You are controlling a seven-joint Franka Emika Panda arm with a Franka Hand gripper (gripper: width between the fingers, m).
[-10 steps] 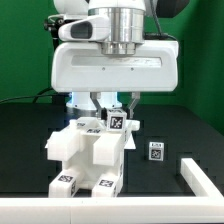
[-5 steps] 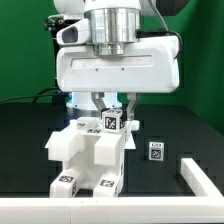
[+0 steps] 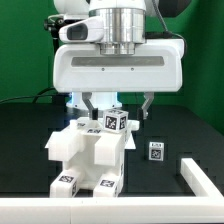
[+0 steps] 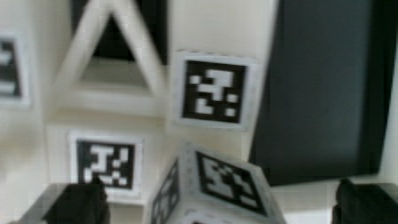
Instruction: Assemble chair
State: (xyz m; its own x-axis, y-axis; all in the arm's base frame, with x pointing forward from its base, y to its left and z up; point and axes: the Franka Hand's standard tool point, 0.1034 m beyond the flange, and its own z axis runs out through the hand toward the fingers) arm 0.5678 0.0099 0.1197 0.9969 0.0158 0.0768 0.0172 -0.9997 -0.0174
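Observation:
The chair point(image 3: 88, 152) stands as a chunky white assembly with square tags at the front of the black table. On its top sits a small tagged white block point(image 3: 113, 122), which fills the lower middle of the wrist view point(image 4: 222, 185). My gripper point(image 3: 118, 108) hangs right over that block and is open. One dark finger point(image 3: 88, 103) stands on each side of the block, clear of it. In the wrist view the gripper point(image 4: 219, 206) straddles the block, with gaps between its fingertips point(image 4: 75, 206) and the block's sides.
A small loose tagged part point(image 3: 155, 151) lies on the table at the exterior view's right of the chair. The white L-shaped border rail point(image 3: 203, 181) runs along the front and right edges. A green wall stands behind.
The jaws have spread apart and let go of the tagged block, which stays on top of the chair. The arm has barely moved.

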